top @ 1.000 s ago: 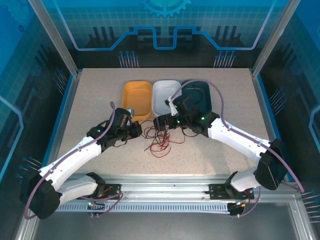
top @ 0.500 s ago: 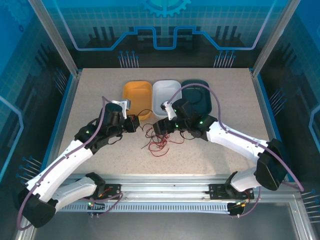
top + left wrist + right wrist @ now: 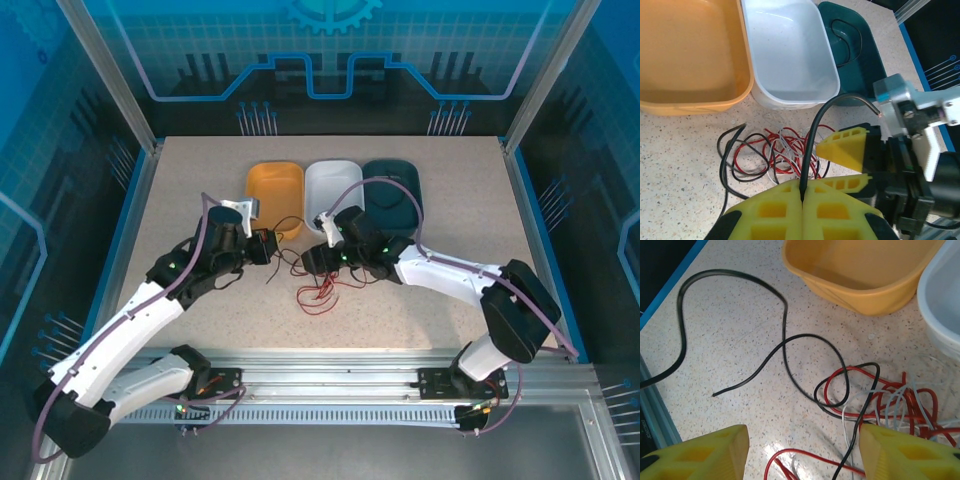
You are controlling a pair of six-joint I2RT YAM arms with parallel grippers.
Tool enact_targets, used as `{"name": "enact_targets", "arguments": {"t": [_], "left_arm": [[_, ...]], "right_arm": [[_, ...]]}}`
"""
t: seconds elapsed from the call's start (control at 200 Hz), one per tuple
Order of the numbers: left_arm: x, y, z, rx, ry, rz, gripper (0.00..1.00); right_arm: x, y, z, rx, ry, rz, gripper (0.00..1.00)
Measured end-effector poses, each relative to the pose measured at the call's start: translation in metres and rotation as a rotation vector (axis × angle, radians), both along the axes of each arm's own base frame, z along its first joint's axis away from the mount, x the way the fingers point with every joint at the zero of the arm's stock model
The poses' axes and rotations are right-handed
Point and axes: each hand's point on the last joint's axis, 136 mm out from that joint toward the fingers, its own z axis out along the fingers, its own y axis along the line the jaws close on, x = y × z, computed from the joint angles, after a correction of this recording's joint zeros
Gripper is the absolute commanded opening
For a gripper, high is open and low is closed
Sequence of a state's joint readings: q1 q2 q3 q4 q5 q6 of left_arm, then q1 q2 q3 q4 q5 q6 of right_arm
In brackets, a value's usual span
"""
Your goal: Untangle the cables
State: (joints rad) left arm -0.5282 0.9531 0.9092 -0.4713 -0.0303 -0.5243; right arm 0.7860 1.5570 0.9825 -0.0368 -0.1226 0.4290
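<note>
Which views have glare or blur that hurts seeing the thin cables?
Top external: even light, soft shadows under the white robot arms, thin red, black and whitish cables sharp but tiny. Left wrist: cables crisp, mild sheen inside the white plastic tub. Right wrist: small glare patch on the speckled tabletop near the bottom edge, cables in focus.

No writing, brand name or number can be read anywhere I look. The closest thing to a sign is a pale-blue gear-shaped emblem (image 3: 332,12) printed at the top of the translucent blue back wall panel (image 3: 200,70), with light-blue circuit-style lines (image 3: 330,85) drawn beneath it. None of it bears letters or digits that I can make out.
</note>
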Motion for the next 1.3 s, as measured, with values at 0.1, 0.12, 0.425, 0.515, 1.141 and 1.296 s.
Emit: {"name": "enact_targets", "arguments": {"t": [0.1,0.12,0.425,0.515,1.141,1.296], "left_arm": [[-0.002,0.001,0.006,-0.010,-0.017,-0.001,0.00],[-0.002,0.001,0.007,-0.012,-0.020,-0.001,0.00],[-0.011,0.005,0.033,-0.061,-0.100,-0.004,0.00],[-0.013,0.005,0.045,-0.088,-0.140,-0.016,0.00],[-0.012,-0.001,0.065,-0.167,-0.254,-0.035,0.00],[-0.011,-0.001,0.065,-0.169,-0.258,-0.035,0.00]], "right_arm": [[0.005,0.005,-0.001,0.023,-0.007,-0.005,0.60],[0.005,0.006,-0.001,0.026,-0.007,-0.007,0.60],[0.011,0.009,-0.012,0.051,0.045,-0.042,0.64],[0.015,0.005,-0.012,0.079,0.069,-0.067,0.67],[0.009,-0.004,0.002,0.294,0.299,-0.122,0.47],[0.008,0.002,0.012,0.350,0.324,-0.106,0.35]]}}
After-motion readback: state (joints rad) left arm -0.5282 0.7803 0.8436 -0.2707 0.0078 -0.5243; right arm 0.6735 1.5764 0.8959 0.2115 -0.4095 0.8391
